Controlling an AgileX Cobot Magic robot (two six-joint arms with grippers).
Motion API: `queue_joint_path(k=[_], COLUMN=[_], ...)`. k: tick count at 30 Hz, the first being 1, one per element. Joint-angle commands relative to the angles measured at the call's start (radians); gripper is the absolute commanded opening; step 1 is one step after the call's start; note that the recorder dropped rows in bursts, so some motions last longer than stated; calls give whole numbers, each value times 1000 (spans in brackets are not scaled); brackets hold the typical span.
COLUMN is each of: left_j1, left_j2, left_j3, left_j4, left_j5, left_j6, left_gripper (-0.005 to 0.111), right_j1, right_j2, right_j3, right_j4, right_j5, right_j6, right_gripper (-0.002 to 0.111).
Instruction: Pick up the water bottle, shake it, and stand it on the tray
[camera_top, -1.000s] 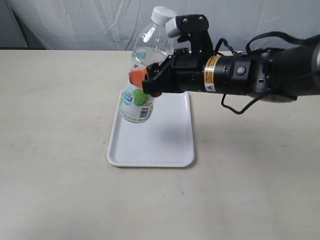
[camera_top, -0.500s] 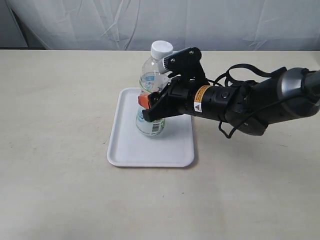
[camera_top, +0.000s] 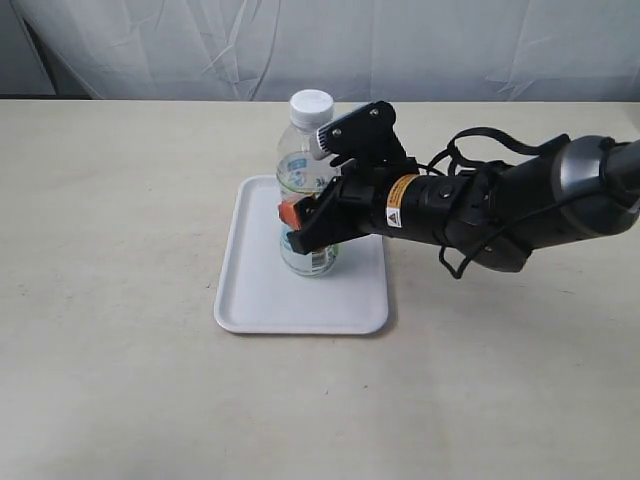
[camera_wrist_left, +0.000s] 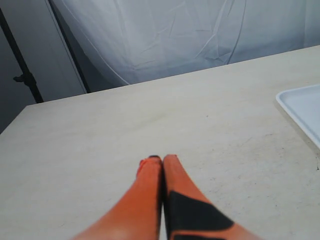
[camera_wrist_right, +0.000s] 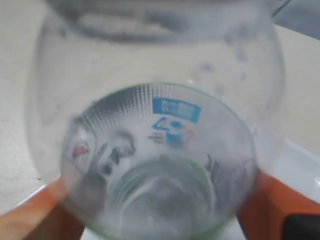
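Lowered from its tilt in the air, the bottle (camera_top: 303, 165) now stands upright on the tray's (camera_top: 262, 300) middle, base seemingly down. Right gripper (camera_top: 303, 225) is opening around its label, releasing it; left gripper (camera_wrist_left: 161, 167) idles over the table (camera_wrist_left: 100, 125), fingers together

Right tool (camera_top: 303, 222) opening, left tool (camera_wrist_left: 160, 161) closed

No readable text on the water bottle (camera_top: 300, 160)
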Motion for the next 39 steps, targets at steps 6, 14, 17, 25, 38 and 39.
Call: queue_joint_path(k=[6, 14, 17, 25, 38, 39], left_j1=[0, 0, 0, 0, 0, 0], left_j2=[-5, -5, -5, -5, -5, -5], left_j3=[4, 4, 4, 4, 4, 4], left_j4=[-2, -2, -2, -2, -2, -2], left_j5=[-9, -9, -9, -9, -9, -9], left_j6=[-3, -3, -3, -3, -4, -3], left_gripper=[0, 0, 0, 0, 0, 0], right_j1=[-2, 29, 63, 142, 197, 197], right_j2=[-9, -66, -88, -134, -661, -714], right_j3=[0, 0, 0, 0, 213, 225], right_j4=[14, -24, -24, -13, 171, 183], right_j5=[138, 264, 323, 588, 990, 1011], right_j6=[40, 89, 89, 89, 99, 101], right_gripper=[76, 76, 76, 44, 12, 12])
